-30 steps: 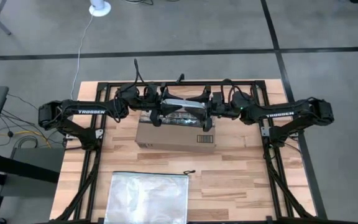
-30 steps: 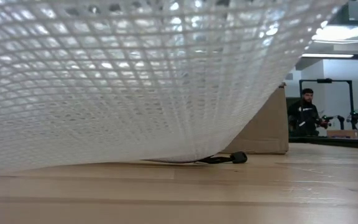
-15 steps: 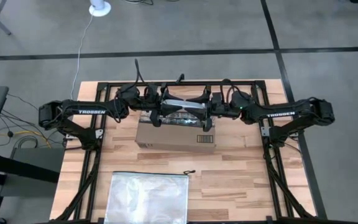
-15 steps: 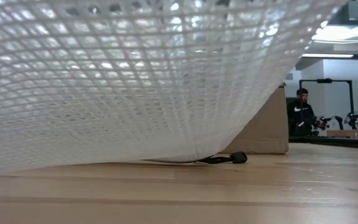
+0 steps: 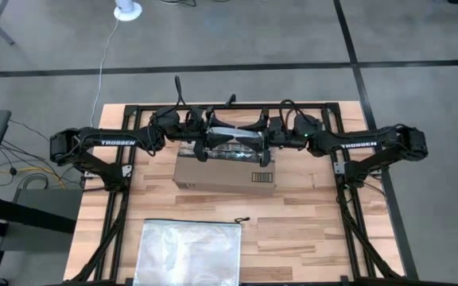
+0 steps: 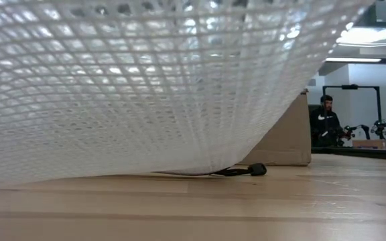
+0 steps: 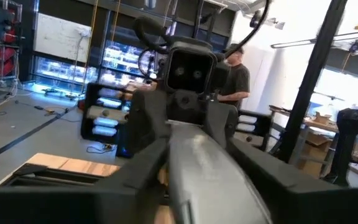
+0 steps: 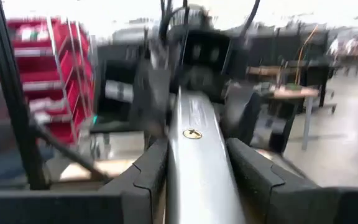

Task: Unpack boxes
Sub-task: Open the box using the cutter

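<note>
We see the left claw (image 5: 203,141) and the right claw (image 5: 265,141) facing each other, each clamped on one end of a silvery grey flat item (image 5: 233,137) held between them above the far edge of the cardboard box (image 5: 225,172). The box sits just below both claws on the far half of the counter (image 5: 308,230), its white barcode label (image 5: 262,177) toward the right arm. A clear mesh zip bag (image 5: 188,252) lies well apart at the near edge.

The wooden surface (image 5: 308,214) carried the brown cardboard box (image 5: 225,176) near its far middle, and a clear mesh zip bag (image 5: 188,253) lay at its near edge.
</note>
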Controlling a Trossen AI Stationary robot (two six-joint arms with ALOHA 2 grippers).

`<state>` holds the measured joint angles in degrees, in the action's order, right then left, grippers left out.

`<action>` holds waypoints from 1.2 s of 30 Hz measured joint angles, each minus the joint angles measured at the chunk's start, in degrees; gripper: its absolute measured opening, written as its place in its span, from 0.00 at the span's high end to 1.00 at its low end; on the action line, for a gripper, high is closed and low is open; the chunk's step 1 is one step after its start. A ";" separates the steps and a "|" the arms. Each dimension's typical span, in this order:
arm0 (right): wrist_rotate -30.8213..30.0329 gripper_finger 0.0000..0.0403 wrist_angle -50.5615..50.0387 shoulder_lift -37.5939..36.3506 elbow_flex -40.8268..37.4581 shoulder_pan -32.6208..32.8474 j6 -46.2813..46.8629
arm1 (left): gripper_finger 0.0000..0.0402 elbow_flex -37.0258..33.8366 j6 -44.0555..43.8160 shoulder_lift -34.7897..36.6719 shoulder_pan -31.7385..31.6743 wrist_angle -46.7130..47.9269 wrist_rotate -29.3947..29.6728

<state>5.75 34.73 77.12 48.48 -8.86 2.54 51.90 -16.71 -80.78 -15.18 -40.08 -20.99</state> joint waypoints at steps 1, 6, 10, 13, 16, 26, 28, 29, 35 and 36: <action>-0.01 0.72 -1.14 -0.23 -0.01 -0.22 -0.46 | 0.46 0.08 0.01 0.00 0.01 0.37 0.02; -1.24 0.72 -9.03 -5.47 0.01 -2.32 -3.77 | 0.35 0.07 1.66 0.56 0.11 8.64 -0.01; -2.05 0.72 -21.21 -12.09 0.01 -4.68 -6.05 | 0.35 0.09 2.58 2.11 0.16 16.44 -0.14; -3.29 0.72 -33.09 -18.20 0.01 -6.37 -7.53 | 0.36 0.07 3.22 2.43 0.24 21.59 0.18; -5.38 0.72 -44.09 -24.47 0.01 -7.21 -7.51 | 0.36 0.07 4.08 2.41 1.02 27.77 2.38; -9.17 0.72 -64.53 -39.03 -3.07 -4.70 -1.06 | 0.36 0.00 5.89 -6.28 4.06 41.73 16.59; -8.92 0.72 -64.97 -40.36 -4.90 -4.00 0.02 | 0.36 0.00 5.33 -7.92 3.76 44.23 16.76; -9.03 0.72 -65.82 -40.77 -5.56 -3.65 0.49 | 0.36 0.04 5.28 -8.42 3.69 45.25 16.77; -10.13 0.72 -70.50 -42.03 -8.58 -2.66 1.59 | 0.36 0.13 4.62 -6.22 4.14 54.64 16.89; -10.18 0.72 -71.25 -41.98 -8.93 -2.44 1.70 | 0.36 0.13 4.68 -5.22 4.34 56.30 17.06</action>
<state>-4.43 -36.53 35.14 39.55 -11.30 4.23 52.03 -12.04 -86.00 -10.84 16.23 -3.93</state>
